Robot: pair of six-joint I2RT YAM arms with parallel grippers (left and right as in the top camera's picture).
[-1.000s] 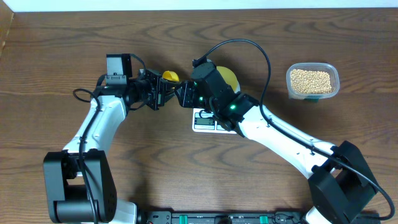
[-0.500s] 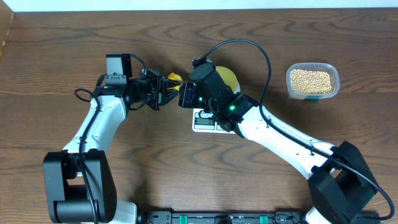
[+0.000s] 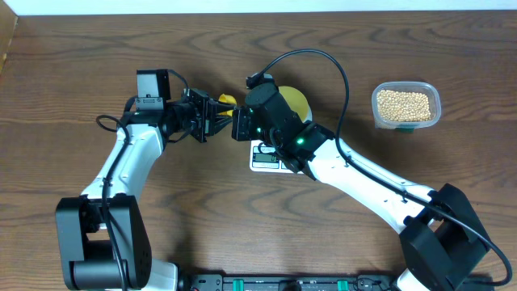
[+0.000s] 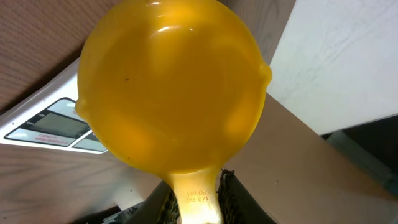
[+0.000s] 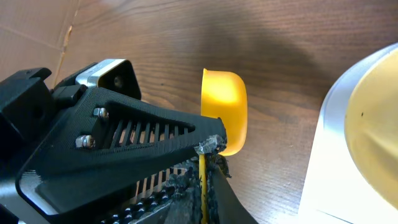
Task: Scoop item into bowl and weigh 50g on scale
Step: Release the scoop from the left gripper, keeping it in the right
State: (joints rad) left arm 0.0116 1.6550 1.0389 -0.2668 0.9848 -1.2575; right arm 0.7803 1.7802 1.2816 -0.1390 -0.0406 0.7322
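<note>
A bright yellow scoop (image 3: 224, 100) hangs empty over the table, just left of the scale (image 3: 266, 158). My left gripper (image 3: 215, 115) is part open around its handle. In the left wrist view the pads lie against both edges of the handle, below the scoop's cup (image 4: 171, 81). My right gripper (image 5: 205, 163) is shut on the same handle, edge-on and thin between its pads, with the cup (image 5: 225, 109) above. The pale yellow bowl (image 3: 295, 101) stands on the scale, partly hidden by my right arm. The tan beans (image 3: 404, 103) fill a clear tub at the far right.
The clear tub (image 3: 437, 107) stands apart from both arms near the table's right rear. My two wrists crowd together left of the scale (image 5: 323, 180). A cable arcs over the bowl (image 5: 379, 124).
My right gripper has shut on the scoop's handle. The left gripper stays on the handle, and the scoop has barely moved.
</note>
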